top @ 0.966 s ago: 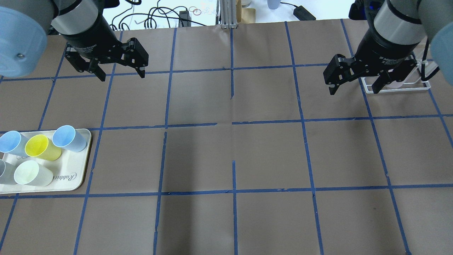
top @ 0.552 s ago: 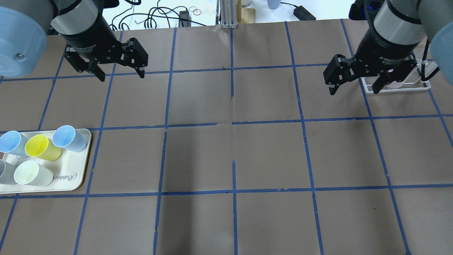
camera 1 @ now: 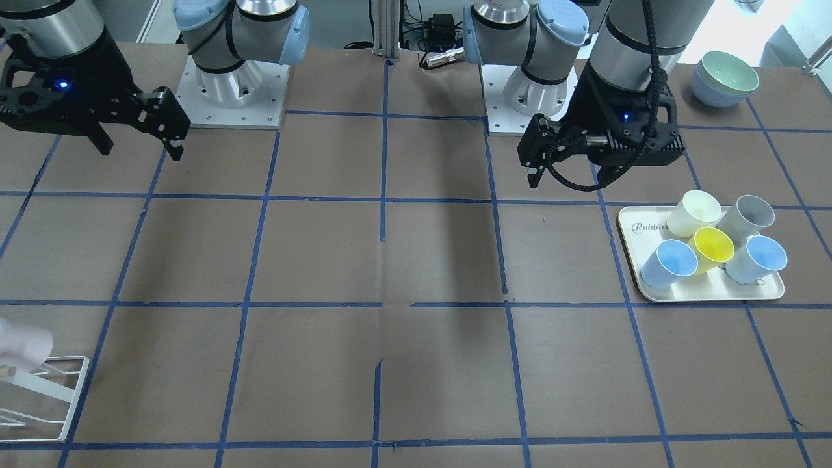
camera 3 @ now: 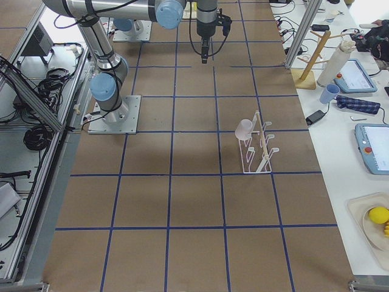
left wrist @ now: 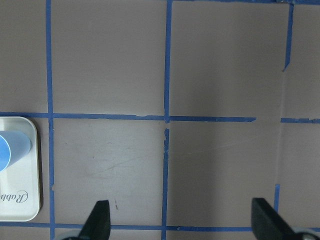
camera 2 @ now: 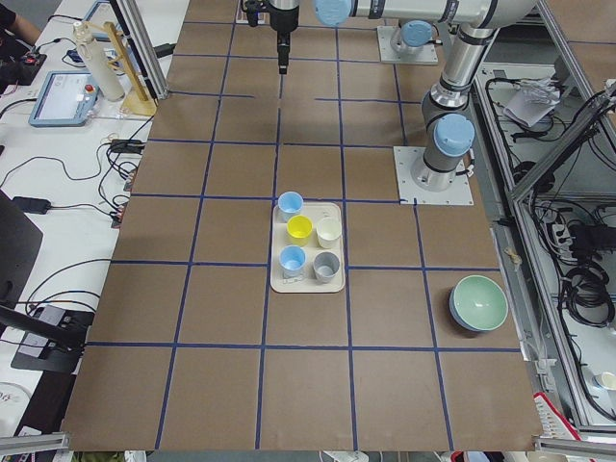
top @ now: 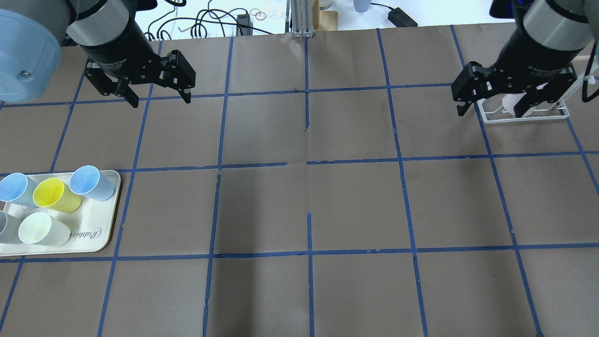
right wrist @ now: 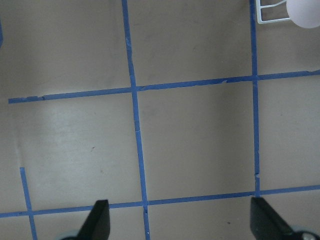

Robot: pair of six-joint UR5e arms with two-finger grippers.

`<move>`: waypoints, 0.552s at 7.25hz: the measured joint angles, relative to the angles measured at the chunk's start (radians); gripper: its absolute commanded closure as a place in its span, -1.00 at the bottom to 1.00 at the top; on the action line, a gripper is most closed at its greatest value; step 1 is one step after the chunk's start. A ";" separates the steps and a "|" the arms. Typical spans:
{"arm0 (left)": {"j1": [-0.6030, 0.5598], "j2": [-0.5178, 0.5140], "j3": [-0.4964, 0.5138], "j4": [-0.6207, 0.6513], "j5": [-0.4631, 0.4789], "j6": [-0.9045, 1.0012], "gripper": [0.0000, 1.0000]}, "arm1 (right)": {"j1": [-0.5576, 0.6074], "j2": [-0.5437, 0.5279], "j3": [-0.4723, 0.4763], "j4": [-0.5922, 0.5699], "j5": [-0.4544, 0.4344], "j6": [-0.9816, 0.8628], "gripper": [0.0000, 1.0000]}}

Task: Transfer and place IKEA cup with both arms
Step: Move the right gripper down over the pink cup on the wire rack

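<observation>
- The IKEA cup (camera 3: pixel 244 129), pale pink, hangs tilted on a prong of the white wire rack (camera 3: pixel 258 152), at the far right of the bench (top: pixel 355 206).
- The right pincer (top: pixel 490 112) hovers above the bench, still short of the rack. Its jaws are spread wide with nothing between them.
- In the right wrist view the cup shows only in the top right corner, clear of both fingers.
- The left pincer (top: pixel 161 100) hangs over the far left of the bench, likewise wide open and empty.
- A cream tray (top: pixel 96 222) lies at the near left, well apart from both pincers.
- The tray carries two light blue cups (top: pixel 91 182), a yellow cup (top: pixel 56 195), a cream cup (top: pixel 42 229) and a grey cup (top: pixel 4 227), packed close together.
</observation>
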 measured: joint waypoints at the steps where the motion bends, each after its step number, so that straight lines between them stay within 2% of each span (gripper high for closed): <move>1: -0.001 0.000 0.000 0.000 0.000 0.000 -1.00 | -0.063 0.032 -0.002 -0.050 0.000 -0.067 -1.00; 4: -0.001 0.000 -0.001 -0.001 0.001 0.000 -1.00 | -0.201 0.137 -0.012 -0.214 0.000 -0.305 -1.00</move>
